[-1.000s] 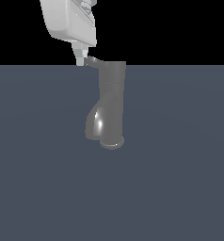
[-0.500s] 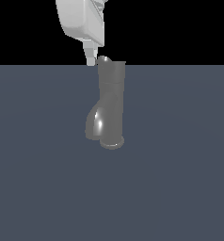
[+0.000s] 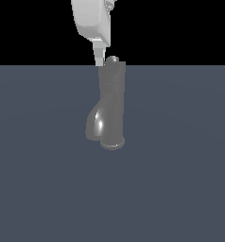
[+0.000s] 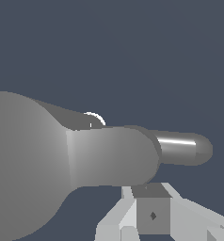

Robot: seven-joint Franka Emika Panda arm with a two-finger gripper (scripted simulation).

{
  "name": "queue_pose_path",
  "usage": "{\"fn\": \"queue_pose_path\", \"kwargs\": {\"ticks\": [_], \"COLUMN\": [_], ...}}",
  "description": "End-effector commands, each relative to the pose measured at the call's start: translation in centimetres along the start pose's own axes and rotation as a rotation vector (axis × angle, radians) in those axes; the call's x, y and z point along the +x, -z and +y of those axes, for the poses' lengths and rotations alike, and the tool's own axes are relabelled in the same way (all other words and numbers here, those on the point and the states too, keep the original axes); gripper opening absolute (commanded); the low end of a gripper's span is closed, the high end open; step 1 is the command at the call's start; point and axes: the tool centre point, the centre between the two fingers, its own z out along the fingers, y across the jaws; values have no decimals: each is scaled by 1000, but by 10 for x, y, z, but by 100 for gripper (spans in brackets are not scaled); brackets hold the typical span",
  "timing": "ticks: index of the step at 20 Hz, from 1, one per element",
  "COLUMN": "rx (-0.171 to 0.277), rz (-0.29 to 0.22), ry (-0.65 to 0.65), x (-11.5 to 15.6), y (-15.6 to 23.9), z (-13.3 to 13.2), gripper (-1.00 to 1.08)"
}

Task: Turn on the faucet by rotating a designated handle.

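The faucet point(image 3: 112, 101) is a glossy grey column standing on a round base ring, with its curved spout point(image 3: 95, 125) bulging low on the exterior view's left. In that view the handle point(image 3: 113, 60) shows only as a small foreshortened nub on the cap. In the wrist view the faucet point(image 4: 34, 155) fills one side, and the handle point(image 4: 182, 148) pokes out of the cap as a short shiny lever. My white gripper point(image 3: 99, 59) hangs from above with its fingers together, just beside the cap on the exterior view's left. In the wrist view the gripper point(image 4: 151, 207) sits close beside the cap and lever. I cannot tell if it touches them.
The faucet stands on a flat dark blue-grey floor point(image 3: 180, 189) that stretches on all sides. Behind it is a black background.
My gripper has moved toward the exterior view's right. The handle, which pointed to that view's left a second ago, has swung round and now looks foreshortened above the cap.
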Motion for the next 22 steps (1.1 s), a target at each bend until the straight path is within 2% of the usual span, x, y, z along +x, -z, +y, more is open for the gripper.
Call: {"fn": "queue_pose_path", "kwargs": {"ticks": [1,9,10,11,22], "rx": [6,5,5,-4,1], "rz": [-1,-1,-1,-5,-3], "ry": [-53,-79,-79,6,-36], "x": [38,86,86,36,70], "y": [0,0,0,0,0], "z": [-10,-25,-25,-19,-54], "gripper": [-100,-100,-100,-100,-100]}}
